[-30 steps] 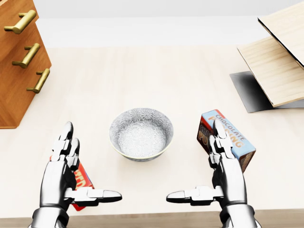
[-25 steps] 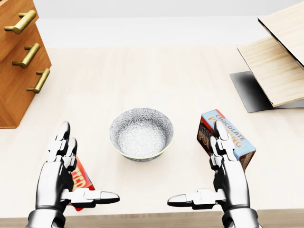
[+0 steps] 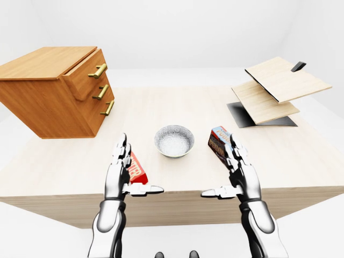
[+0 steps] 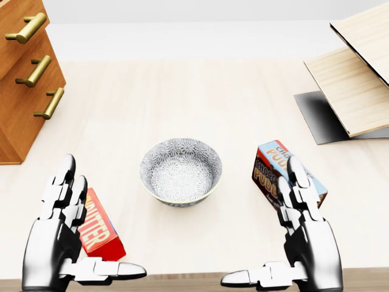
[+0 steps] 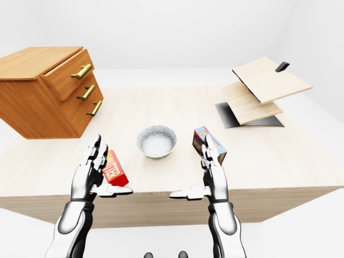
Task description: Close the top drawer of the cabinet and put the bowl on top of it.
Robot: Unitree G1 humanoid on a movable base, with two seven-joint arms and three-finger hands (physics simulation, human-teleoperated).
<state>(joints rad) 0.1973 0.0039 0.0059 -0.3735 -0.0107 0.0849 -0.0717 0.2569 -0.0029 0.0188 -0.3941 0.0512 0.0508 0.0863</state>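
Note:
A patterned grey-white bowl (image 4: 180, 171) stands upright on the light wooden table (image 4: 182, 97), between my two hands. The wooden cabinet (image 3: 51, 91) stands at the table's left; its top drawer (image 3: 86, 73) with a brass handle juts out, pulled open, above two shut drawers. My left hand (image 4: 73, 243) is open at the lower left of the head view, fingers up and thumb pointing right. My right hand (image 4: 295, 240) mirrors it at the lower right, open. Both hands are empty and apart from the bowl.
A red butter box (image 4: 100, 228) lies just behind my left hand. A chocolate pudding box (image 4: 282, 173) stands behind my right hand. Tilted light wooden boards on a dark stand (image 3: 269, 91) occupy the table's right side.
Both hands have drawn back toward the bottom edge of the head view and slightly outward. More of the butter box and the pudding box now shows. The bowl has not moved.

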